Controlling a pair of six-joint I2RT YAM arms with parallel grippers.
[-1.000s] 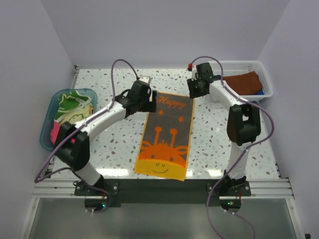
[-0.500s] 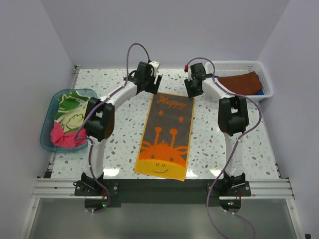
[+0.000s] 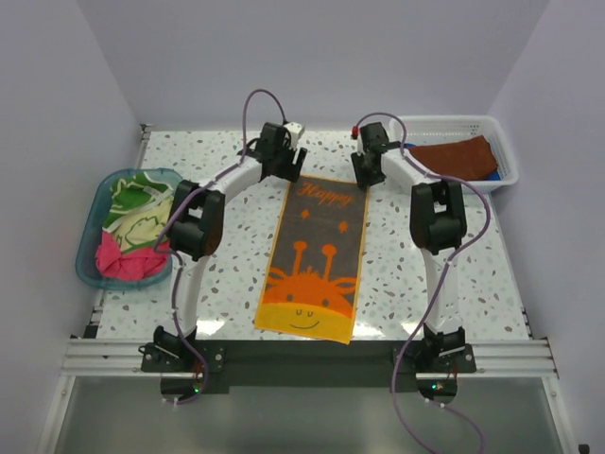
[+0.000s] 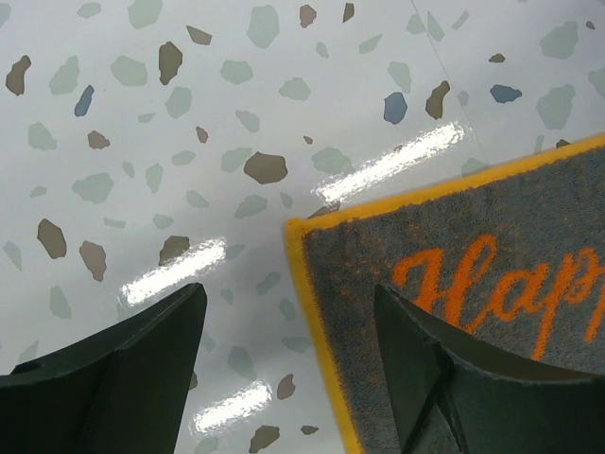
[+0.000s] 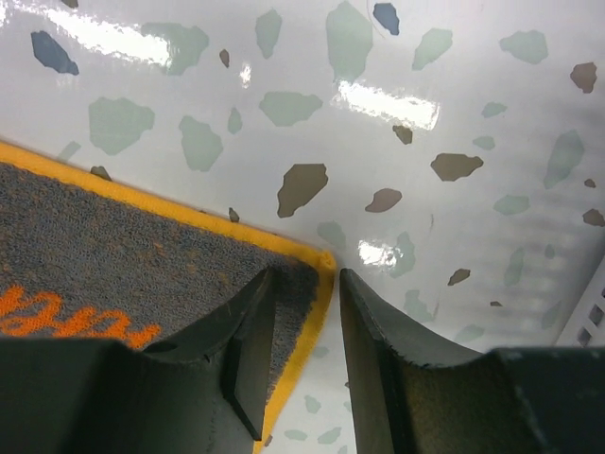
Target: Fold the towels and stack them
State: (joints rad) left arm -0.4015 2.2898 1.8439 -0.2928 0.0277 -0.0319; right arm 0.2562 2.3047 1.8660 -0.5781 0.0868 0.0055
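Orange-and-grey towel point(image 3: 312, 251): spread flat, centre of tabletop point(image 3: 227, 274) | my left tool point(image 4: 286, 303): released, jaws wide, straddling towel's upper-left corner | my right tool point(image 5: 305, 284): jaws narrowly parted across upper-right corner, nothing clamped

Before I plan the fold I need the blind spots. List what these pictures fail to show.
1. The blue towel: top view, nearly all under the brown towel in the basket; fold unclear.
2. The heaped towels in the tub: top view, overlapping; number unclear.
3. The left gripper and right gripper: wrist views cannot show whether the fingertips touch the giraffe towel's corners; top view, the wrists cover them.
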